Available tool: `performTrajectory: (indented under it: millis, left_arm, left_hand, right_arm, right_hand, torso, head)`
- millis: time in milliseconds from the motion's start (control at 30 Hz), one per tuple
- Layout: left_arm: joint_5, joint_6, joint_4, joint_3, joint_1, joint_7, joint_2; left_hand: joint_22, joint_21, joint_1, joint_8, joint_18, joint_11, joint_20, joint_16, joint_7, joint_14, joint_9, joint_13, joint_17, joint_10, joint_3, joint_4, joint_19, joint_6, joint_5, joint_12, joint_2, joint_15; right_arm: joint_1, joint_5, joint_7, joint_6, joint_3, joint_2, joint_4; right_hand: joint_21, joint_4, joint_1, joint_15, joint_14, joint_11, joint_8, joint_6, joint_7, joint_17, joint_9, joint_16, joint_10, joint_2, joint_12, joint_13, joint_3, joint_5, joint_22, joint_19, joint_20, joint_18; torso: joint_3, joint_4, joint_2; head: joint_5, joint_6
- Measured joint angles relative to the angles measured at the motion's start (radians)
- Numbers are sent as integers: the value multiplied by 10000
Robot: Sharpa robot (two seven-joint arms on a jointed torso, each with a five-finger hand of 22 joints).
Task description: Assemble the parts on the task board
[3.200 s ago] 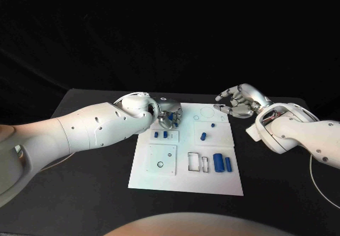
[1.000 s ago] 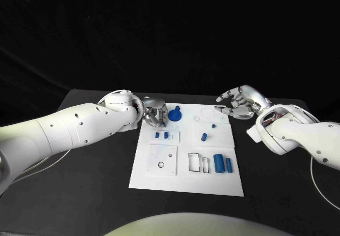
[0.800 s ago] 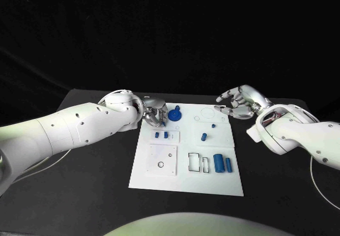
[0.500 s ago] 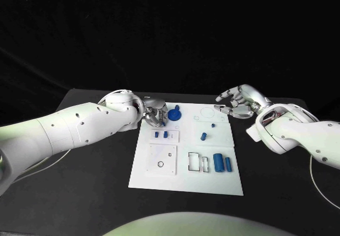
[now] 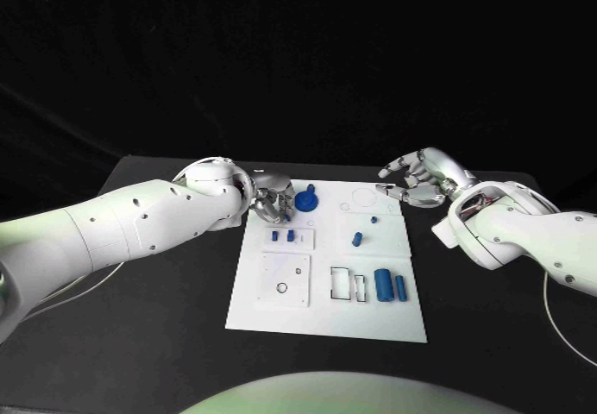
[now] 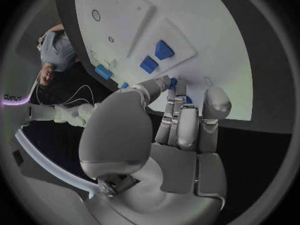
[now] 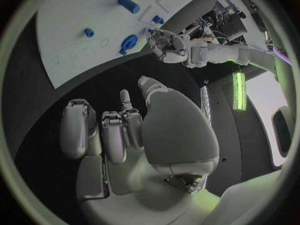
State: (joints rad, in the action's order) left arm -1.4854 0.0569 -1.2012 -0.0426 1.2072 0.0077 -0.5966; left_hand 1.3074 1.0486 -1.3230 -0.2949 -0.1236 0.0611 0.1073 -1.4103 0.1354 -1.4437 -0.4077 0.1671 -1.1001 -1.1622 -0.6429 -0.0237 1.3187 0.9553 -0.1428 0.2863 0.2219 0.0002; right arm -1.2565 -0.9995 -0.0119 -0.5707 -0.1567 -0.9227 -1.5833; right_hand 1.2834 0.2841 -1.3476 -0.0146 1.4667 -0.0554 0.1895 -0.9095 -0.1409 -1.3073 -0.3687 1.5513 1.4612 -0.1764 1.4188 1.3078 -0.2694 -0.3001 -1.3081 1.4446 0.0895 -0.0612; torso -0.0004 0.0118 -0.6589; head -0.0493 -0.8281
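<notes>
The left hand [image 5: 272, 203], fingers curled over the board's [image 5: 326, 319] far-left corner, seems poised beside the round blue part [image 5: 306, 203], pinching nothing I can tell, while the right hand [image 5: 421, 178] hovers spread and empty beyond the far-right corner.

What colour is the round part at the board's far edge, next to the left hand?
Blue. The round part shows best in the head view, beside the left hand.

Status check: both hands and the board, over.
Left hand beside round blue part at task board far end. Right hand open, off board. Nothing in the way.
</notes>
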Motion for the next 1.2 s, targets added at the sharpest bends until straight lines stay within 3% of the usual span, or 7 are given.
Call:
performTrajectory:
  millis: [233,833,900,1000,1033,1100,1200]
  left_arm:
    - [-5,10,4,-9,-9,-25,-8]
    - [-6,-15,-42,-9,-10,-95,-74]
    - [-4,-29,-87,-9,-10,-98,-128]
    - [16,-78,-198,6,-13,-104,-262]
    - [28,-100,-244,16,-14,-105,-315]
    - [87,-175,-377,62,-16,-107,-464]
    - [297,-338,-586,164,-16,-104,-705]
  left_hand:
    - [0,-46,127,658,0,0,0,0,36,37,307,69,96,1,72,17,0,-993,-117,-141,126,-36]
    - [0,-96,195,761,0,1,0,0,-4,37,371,94,173,1,146,58,0,-1141,-124,-246,195,-36]
    - [0,-167,300,763,-1,8,0,0,-1,80,387,107,231,8,202,91,-1,-1211,-209,-287,218,7]
    - [0,-429,611,905,0,206,72,118,-80,275,453,122,543,368,510,227,-149,-1430,-533,-540,401,94]
    - [0,-489,657,906,0,261,108,136,-125,323,472,114,632,500,638,270,-184,-1480,-589,-613,445,142]
    - [0,-748,759,984,0,346,182,256,-160,500,530,87,963,855,1034,394,-329,-1657,-731,-752,469,240]
    - [-1,-1286,724,984,-1,487,298,531,-157,872,584,46,1689,1325,1551,521,-599,-1695,-842,-894,433,351]
  right_arm:
    - [0,0,0,0,0,5,9]
    - [0,-12,-9,11,0,0,30]
    - [0,-17,-14,29,0,-1,49]
    - [1,-47,-28,88,0,-6,95]
    - [1,-72,-34,116,0,-9,111]
    - [2,-170,-53,205,0,-15,158]
    - [2,-441,-97,431,0,-13,239]
  right_hand:
    - [-46,0,42,0,0,0,0,0,0,0,-9,0,0,42,0,-1,0,0,1,0,0,0]
    - [-240,-23,44,1,0,39,0,0,0,0,-13,-78,-247,37,-329,-2,-41,0,3,-52,-17,0]
    - [-542,-28,94,1,-1,46,2,37,36,0,-52,-123,-919,-13,-1227,-221,-174,4,3,-211,-24,-1]
    - [-1239,-44,2,1,-1,40,76,39,37,0,-119,-496,-2551,-157,-3723,-2314,-438,173,4,-542,-34,-232]
    - [-1561,-52,-98,1,-1,1,79,105,64,1,-148,-708,-3586,-257,-5381,-3691,-593,328,4,-706,-18,-233]
    - [-1940,-36,-195,1,-1,-62,154,67,38,168,-210,-974,-4504,-486,-7544,-5427,-941,577,4,-823,33,-235]
    - [-2227,-196,-308,169,-22,-266,280,-4,-163,330,-296,-1085,-4630,-861,-9834,-7502,-1409,661,4,-942,152,-322]
  torso:
    - [0,5,-2]
    - [-1,-4,2]
    - [-4,-4,3]
    - [-4,-4,8]
    - [-6,-4,9]
    - [-7,-1,16]
    - [-6,2,27]
  head:
    - [7,6]
    - [7,22]
    - [5,30]
    - [2,36]
    - [1,37]
    - [2,44]
    - [9,60]
